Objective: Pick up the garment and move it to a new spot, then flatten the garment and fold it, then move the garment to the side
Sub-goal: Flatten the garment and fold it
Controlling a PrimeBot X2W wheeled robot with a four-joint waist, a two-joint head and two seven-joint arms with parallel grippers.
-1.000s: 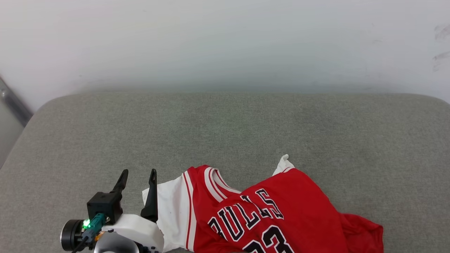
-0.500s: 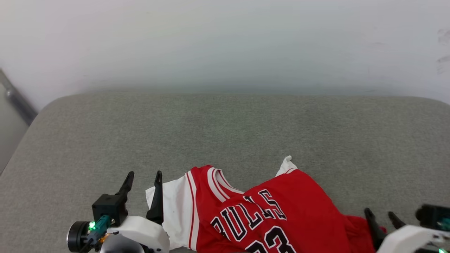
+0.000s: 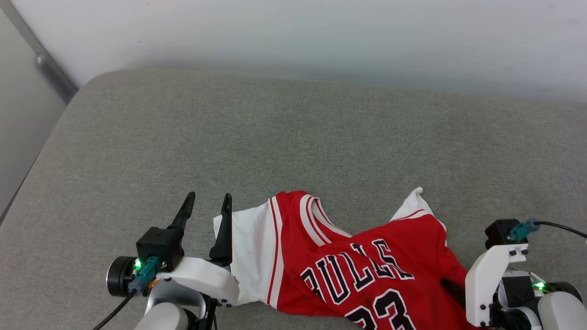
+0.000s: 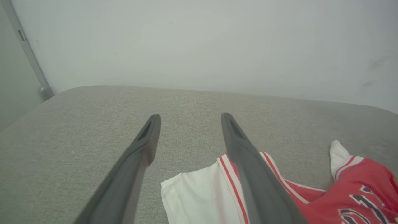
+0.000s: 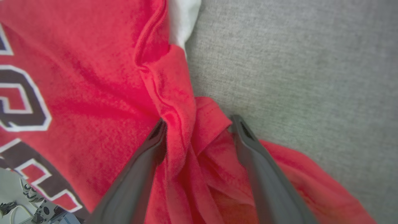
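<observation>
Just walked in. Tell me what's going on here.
A two-armed robot is working on a crumpled red jersey lying on a grey cushion. Its right gripper is open, straddling a bunched red fold of the fabric. The left gripper is open beside the white sleeve, holding nothing.

This looks like a plain indoor room, more a bare test space than a furnished home. A broad grey fabric-covered pad (image 3: pixel 293 137) with rounded corners sits against an undecorated white wall (image 3: pixel 321 36), and a grey metal strip (image 3: pixel 50 68) runs along the wall at the left.
</observation>
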